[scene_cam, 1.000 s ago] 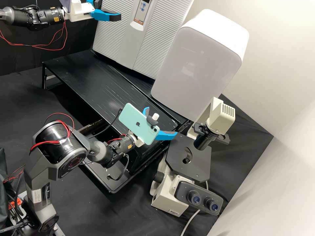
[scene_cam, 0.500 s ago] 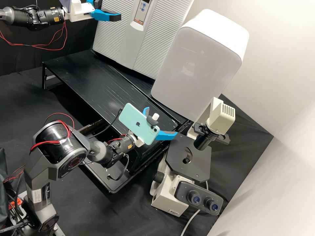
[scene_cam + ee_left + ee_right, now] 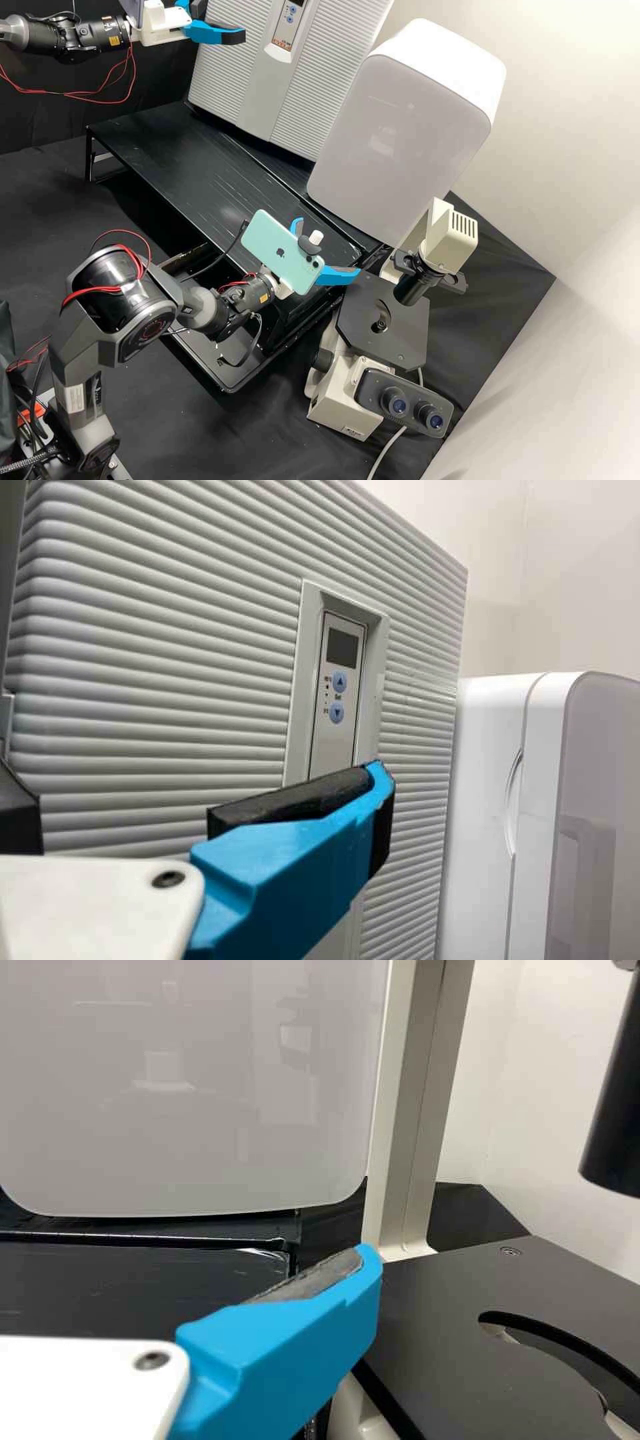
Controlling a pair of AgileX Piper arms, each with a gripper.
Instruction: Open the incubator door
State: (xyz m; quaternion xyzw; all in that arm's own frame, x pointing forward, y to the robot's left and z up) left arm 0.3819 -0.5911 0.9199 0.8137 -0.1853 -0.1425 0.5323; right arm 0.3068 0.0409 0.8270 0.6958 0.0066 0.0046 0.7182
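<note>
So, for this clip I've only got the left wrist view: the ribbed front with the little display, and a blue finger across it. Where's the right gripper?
Observer: The high view has the right gripper low in front of the rounded white cabinet, close to the microscope's black stage.

Operator: Thanks, I can't see the microscope at all. Is that gripper closed on something?

Observer: No, its blue fingers stand apart in the high view, and I see nothing held between them.
</note>
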